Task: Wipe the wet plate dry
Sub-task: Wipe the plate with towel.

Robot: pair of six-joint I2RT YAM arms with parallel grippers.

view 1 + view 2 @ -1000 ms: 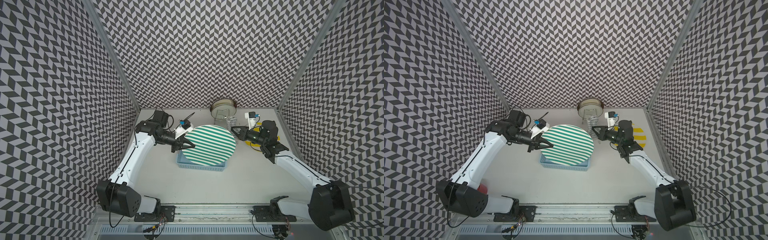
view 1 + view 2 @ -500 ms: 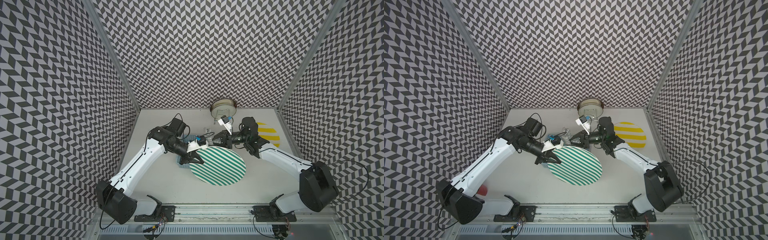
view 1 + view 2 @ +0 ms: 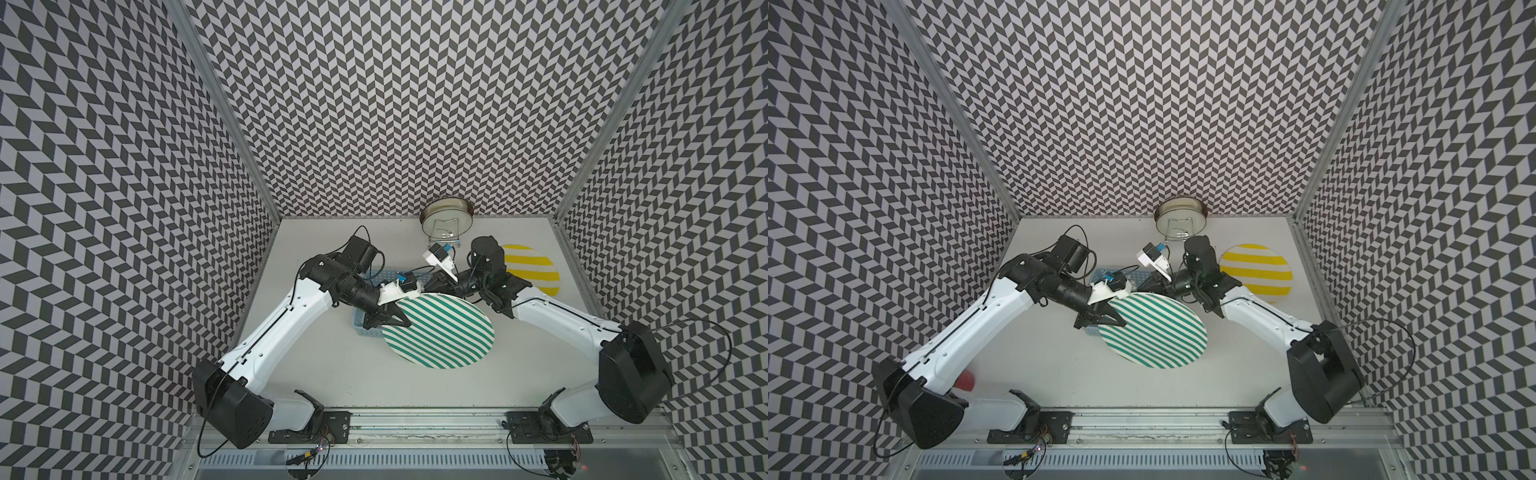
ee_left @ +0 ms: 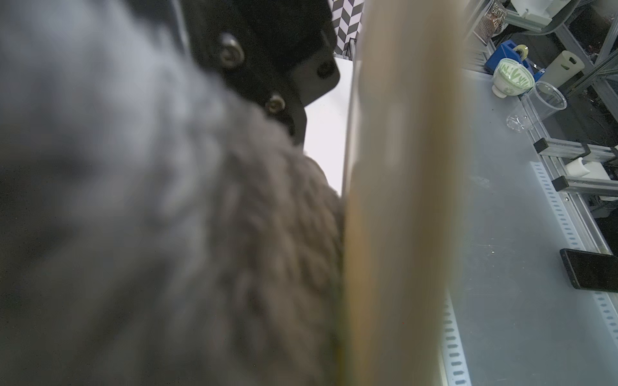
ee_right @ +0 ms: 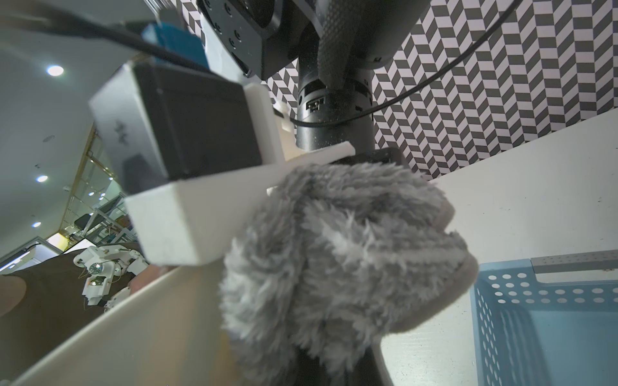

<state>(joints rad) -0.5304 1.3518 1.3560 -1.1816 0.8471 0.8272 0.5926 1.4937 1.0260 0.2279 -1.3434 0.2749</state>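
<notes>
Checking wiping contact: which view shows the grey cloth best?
The right wrist view: the grey cloth sits central and sharp, beside the green-striped plate. The left wrist view shows it blurred; in both top views I cannot make it out.

Vs 1 s ago: the green-striped plate [image 3: 438, 330] is no longer over the blue basket [image 3: 386, 275]. It now hangs off the basket's front-right side and overlaps only 1 corner. The left gripper [image 3: 405, 322], clamped on the plate's rim, went with it. The right gripper [image 3: 432, 286] swung in from just behind and right of the basket to over its right part. The yellow-striped plate is now uncovered. Most of this happened in the first 0.5 s.
</notes>
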